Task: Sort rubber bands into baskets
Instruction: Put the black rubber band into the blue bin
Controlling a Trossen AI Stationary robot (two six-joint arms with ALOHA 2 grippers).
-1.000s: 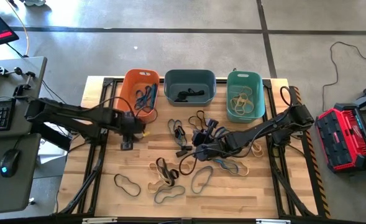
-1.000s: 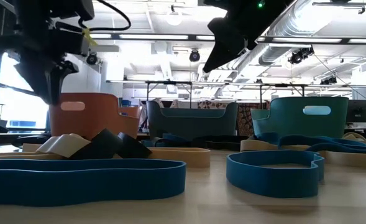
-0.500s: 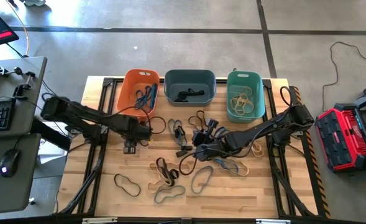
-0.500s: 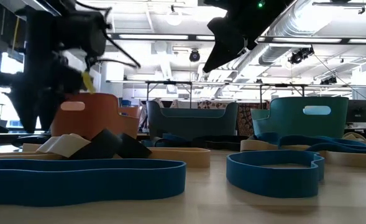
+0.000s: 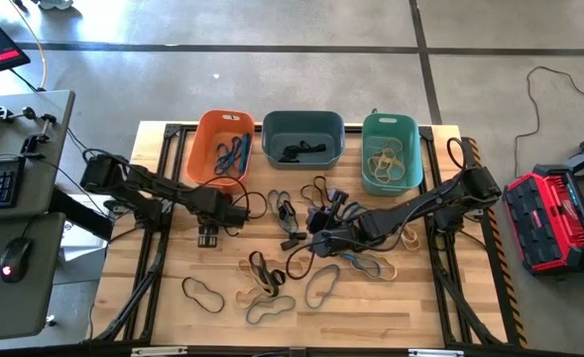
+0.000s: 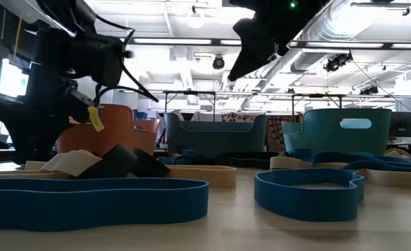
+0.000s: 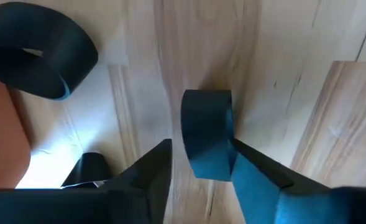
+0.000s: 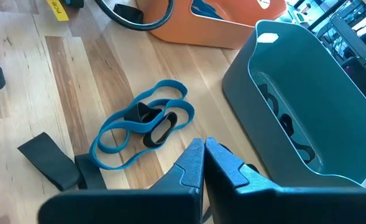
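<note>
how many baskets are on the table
3, in a row along the table's far edge: the orange basket nearest the left arm, the slate blue-grey basket in the middle, the teal basket nearest the right arm.

Wood-slat table [image 5: 173, 307] on black frame. Along far edge, left to right: orange basket [image 5: 207, 149], slate basket [image 5: 302, 127], teal basket [image 5: 392, 127]. Loose rubber bands [image 5: 316, 248] in blue, black and tan scattered over table centre and near half.
</note>
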